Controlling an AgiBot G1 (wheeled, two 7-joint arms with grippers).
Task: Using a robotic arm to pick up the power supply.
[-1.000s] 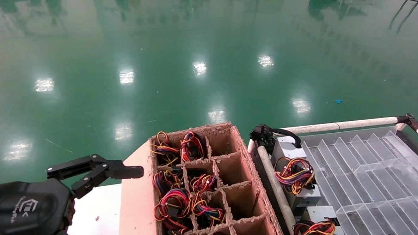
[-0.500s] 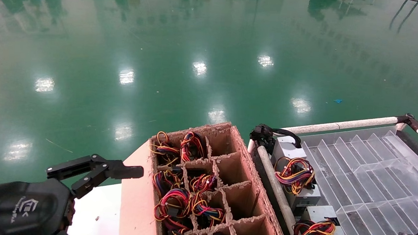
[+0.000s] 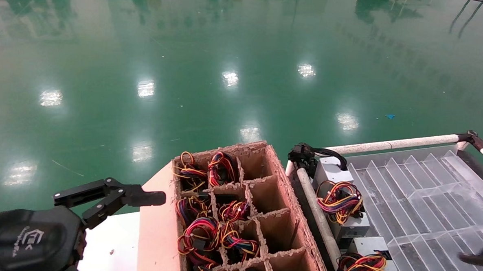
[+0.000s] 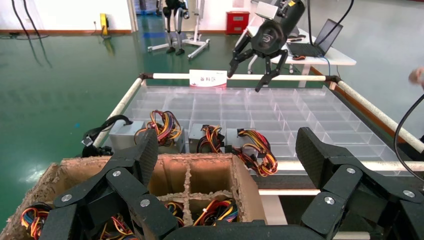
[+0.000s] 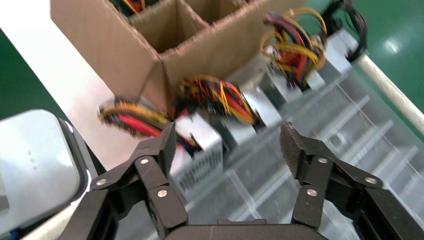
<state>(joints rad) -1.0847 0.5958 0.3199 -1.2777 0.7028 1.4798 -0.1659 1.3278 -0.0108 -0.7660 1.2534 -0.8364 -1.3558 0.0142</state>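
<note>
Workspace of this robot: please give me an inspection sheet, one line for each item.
Surface: clear divided tray with a white tube rail; most compartments bare.
Job's things: three power supplies along the tray's edge beside the cardboard box; the middle one lies under its wire loop.
Clutter: brown cardboard divider box, several cells holding wire bundles.
Grippers: left gripper open, hanging beside the box; right gripper open above the power supplies, holding nothing.
Cables: red, orange, yellow and black loops; black cable at the tray corner.
Surroundings: glossy green floor.
</note>
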